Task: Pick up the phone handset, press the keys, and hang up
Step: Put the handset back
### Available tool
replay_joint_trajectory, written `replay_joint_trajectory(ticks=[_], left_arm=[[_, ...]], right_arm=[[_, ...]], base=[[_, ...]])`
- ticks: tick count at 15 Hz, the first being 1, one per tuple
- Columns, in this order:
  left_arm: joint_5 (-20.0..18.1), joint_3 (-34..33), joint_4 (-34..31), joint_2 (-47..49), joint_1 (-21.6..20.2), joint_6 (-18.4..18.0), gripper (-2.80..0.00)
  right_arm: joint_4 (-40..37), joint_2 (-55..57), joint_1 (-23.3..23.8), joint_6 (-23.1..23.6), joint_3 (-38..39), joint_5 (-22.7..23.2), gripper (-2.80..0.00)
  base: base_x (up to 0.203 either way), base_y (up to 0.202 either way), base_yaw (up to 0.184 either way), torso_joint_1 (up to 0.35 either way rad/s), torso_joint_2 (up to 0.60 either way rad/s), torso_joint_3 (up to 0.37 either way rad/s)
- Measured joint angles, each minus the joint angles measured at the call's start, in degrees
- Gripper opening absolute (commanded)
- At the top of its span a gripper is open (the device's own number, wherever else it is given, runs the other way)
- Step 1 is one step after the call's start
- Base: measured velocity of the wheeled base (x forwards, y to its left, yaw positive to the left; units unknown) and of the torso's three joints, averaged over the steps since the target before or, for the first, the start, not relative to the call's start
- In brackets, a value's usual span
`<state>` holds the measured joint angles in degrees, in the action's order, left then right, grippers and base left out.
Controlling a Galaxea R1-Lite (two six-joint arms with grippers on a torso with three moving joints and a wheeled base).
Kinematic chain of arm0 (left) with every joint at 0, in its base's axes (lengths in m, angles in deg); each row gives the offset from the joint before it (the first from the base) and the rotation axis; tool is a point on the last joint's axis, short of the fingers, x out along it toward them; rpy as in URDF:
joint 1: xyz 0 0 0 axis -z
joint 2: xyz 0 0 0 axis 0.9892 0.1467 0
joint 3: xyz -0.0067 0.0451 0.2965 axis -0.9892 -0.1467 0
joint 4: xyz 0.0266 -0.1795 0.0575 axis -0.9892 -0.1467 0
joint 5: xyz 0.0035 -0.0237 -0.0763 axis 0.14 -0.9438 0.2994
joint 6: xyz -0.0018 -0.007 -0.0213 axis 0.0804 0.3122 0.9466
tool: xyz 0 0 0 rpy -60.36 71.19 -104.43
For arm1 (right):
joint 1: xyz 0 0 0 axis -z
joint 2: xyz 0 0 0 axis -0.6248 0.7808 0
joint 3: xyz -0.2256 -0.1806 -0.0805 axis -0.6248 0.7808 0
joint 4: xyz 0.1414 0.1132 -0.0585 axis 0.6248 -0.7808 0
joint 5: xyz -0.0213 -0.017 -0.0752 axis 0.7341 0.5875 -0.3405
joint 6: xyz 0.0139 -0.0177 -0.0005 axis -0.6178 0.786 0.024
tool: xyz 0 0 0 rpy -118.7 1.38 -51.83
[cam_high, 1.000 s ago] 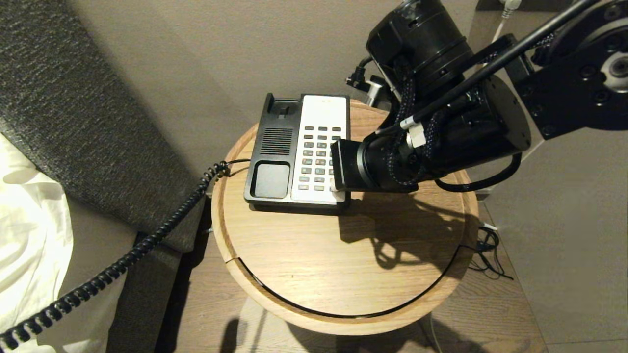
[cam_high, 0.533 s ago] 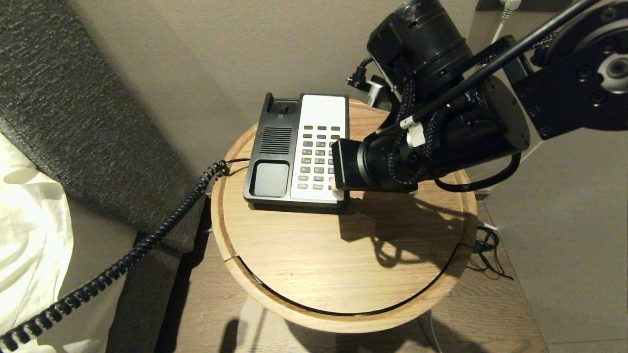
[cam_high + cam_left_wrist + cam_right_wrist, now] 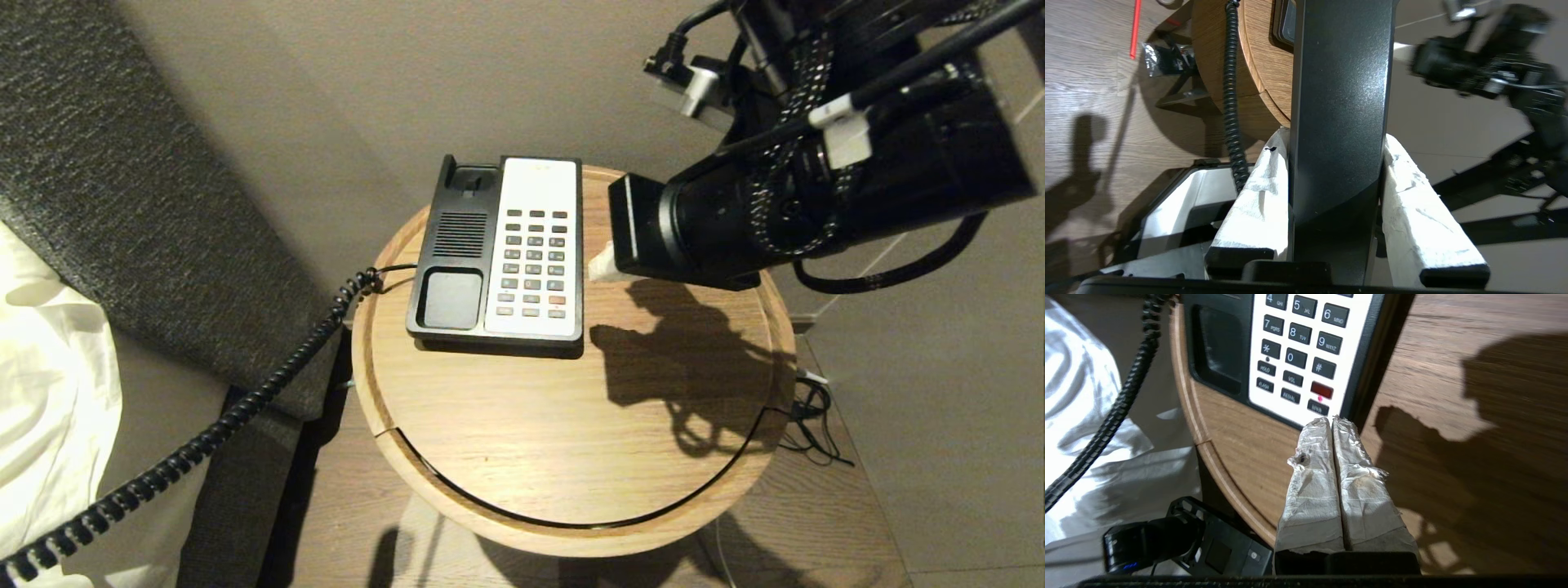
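Right gripper [image 3: 1332,421], fingers pressed together and holding nothing, had lifted off the keys [image 3: 534,263] to hover just right of the phone base [image 3: 457,245] on the round table [image 3: 531,425], while the left gripper [image 3: 1336,143] clamped the phone handset [image 3: 1341,102], off-cradle, coiled cord [image 3: 245,400] trailing left.

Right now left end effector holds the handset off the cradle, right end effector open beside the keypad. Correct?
Not quite: the right end effector is shut, fingers pressed together, per the right wrist view. The left end effector does hold the handset, away from the keypad.
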<state>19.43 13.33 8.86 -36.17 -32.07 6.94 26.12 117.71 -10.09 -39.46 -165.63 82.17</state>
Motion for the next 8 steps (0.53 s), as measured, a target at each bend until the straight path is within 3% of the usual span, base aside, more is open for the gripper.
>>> replay_joint_trajectory(ticks=[2, 4, 8], left_arm=[[0.43, 0.11, 0.76, 2.31, -0.02, -1.43, -2.8], [1.06, 0.67, 2.55, 5.56, -0.02, -5.69, -2.8], [4.59, 4.33, 5.05, 14.2, -0.02, -8.47, -2.8]], right_arm=[[-1.49, -2.88, 0.0, -0.06, 0.49, -0.28, -2.8], [-2.13, -6.55, 0.0, -0.1, 2.07, -0.5, -2.8], [-3.06, -15.66, 0.0, -0.14, 10.56, -1.07, -2.8]], base=[[0.0, 0.0, 0.0, 0.0, 0.0, 0.0], [0.0, 0.0, 0.0, 0.0, 0.0, 0.0], [0.0, 0.0, 0.0, 0.0, 0.0, 0.0]])
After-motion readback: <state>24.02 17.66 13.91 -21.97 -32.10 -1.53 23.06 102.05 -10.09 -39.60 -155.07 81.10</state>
